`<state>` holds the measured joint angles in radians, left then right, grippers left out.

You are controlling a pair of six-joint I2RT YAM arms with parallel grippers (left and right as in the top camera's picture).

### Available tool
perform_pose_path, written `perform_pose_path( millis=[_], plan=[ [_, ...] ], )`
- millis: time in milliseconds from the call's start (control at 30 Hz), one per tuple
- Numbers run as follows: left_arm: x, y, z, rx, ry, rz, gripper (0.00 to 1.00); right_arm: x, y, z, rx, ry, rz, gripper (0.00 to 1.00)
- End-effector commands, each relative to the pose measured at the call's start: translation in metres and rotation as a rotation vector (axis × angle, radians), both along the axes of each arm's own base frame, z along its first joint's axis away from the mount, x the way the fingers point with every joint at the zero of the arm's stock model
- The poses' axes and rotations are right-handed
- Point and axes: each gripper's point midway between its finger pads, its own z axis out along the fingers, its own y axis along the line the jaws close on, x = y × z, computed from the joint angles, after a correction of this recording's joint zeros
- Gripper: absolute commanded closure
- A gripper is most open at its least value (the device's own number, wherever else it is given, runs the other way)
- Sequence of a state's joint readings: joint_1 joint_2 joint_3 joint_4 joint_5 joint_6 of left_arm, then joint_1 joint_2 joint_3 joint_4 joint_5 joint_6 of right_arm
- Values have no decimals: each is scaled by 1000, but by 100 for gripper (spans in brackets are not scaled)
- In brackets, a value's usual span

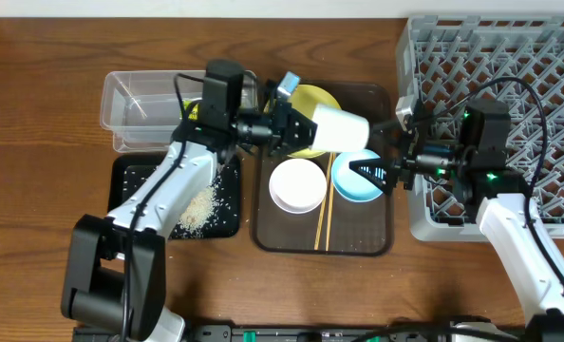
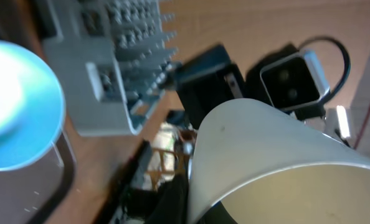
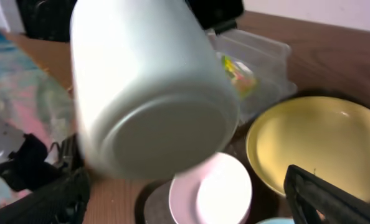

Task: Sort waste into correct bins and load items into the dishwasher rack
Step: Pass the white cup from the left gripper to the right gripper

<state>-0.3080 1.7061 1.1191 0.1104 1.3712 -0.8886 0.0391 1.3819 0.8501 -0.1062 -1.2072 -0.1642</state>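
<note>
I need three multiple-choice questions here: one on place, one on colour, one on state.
1. Where is the rice?
A. on the black tray
B. on the brown tray
C. on the plate
2. Which colour is the plate?
A. blue
B. yellow
C. white
3. How is the cup?
A. upright on the brown tray
B. held on its side by the left gripper
C. upside down on the plate
Answers: 1 A, grains lie there; 2 B, plainly yellow; 3 B, clamped and tipped above the tray.
</note>
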Motion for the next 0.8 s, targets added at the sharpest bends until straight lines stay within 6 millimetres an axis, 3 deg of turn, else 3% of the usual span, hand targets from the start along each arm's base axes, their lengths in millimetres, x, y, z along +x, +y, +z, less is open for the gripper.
perform_pose_path(
  millis=[0, 100, 300, 767],
  plan=[
    [-12, -5, 7, -30, 17, -63, 93, -11, 9, 15, 59, -39, 95, 6],
    [-14, -7, 7, -29, 17, -70, 93, -18, 12, 30, 106, -112, 167, 6],
    [-17, -11, 7, -29, 17, -81, 93, -16, 13, 41, 126, -133, 174, 6],
    [-24, -18, 7, -27, 17, -103, 93, -17, 17, 41, 126, -122, 180, 16]
  ],
)
